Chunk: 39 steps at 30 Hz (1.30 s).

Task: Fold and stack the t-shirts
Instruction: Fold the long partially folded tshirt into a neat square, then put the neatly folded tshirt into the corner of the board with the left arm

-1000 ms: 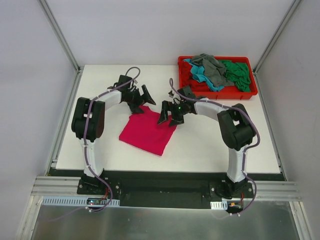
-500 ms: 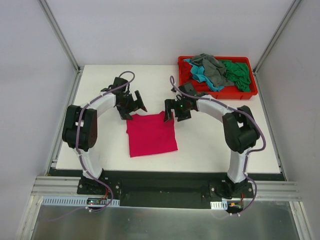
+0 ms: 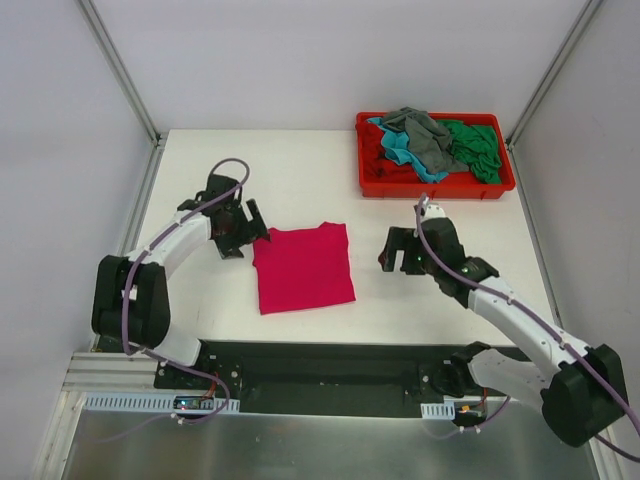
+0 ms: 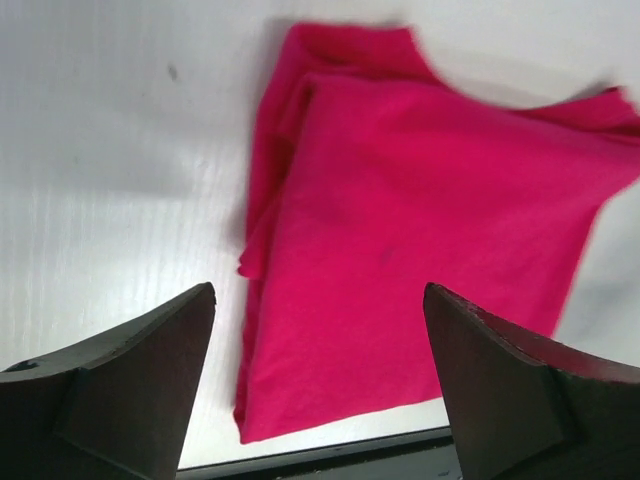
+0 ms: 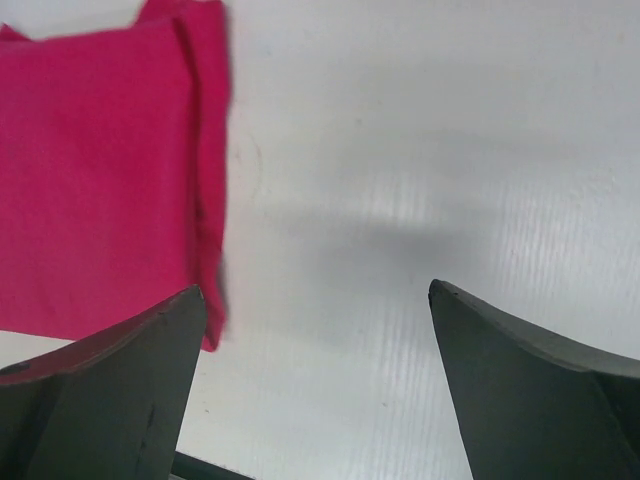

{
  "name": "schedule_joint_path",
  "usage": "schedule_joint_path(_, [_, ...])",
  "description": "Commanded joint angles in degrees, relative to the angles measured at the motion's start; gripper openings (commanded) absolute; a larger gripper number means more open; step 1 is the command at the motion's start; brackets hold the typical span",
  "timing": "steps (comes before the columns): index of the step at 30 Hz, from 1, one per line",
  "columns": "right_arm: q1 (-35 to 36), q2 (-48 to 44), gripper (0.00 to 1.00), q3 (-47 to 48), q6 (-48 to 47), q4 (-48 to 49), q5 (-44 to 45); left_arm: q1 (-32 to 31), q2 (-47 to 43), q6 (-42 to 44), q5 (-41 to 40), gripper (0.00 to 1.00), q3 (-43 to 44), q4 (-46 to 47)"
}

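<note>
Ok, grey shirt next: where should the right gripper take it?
I'd pinch the grey shirt at its raised, bunched top, coming straight down. It lies uppermost on the heap, and the walls of the red tray block a side approach. The right gripper is open.

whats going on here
Two robot arms are folding t-shirts. The magenta t-shirt lies folded flat on the table, and neither arm holds it. The left gripper sits open just off its left edge, and the right gripper is open and apart on its right. The grey, teal and green shirts are piled unfolded in the red tray.
</note>
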Motion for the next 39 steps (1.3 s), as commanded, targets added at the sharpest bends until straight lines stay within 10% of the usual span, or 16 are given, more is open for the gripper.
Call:
schedule_joint_path(1, [-0.2,-5.8,0.96,-5.7,3.3,5.2,3.5,-1.1,4.2,-1.0,-0.8,0.76,-3.1,-1.7])
schedule_joint_path(15, [-0.3,-15.1,0.96,-8.2,2.1,-2.2,8.7,-4.1,17.7,-0.9,-3.7,0.00,2.7,-0.5])
schedule_joint_path(39, [-1.3,-25.5,0.96,-10.5,0.1,-3.9,19.2,5.0,55.2,-1.8,-7.0,0.00,69.5,-16.9])
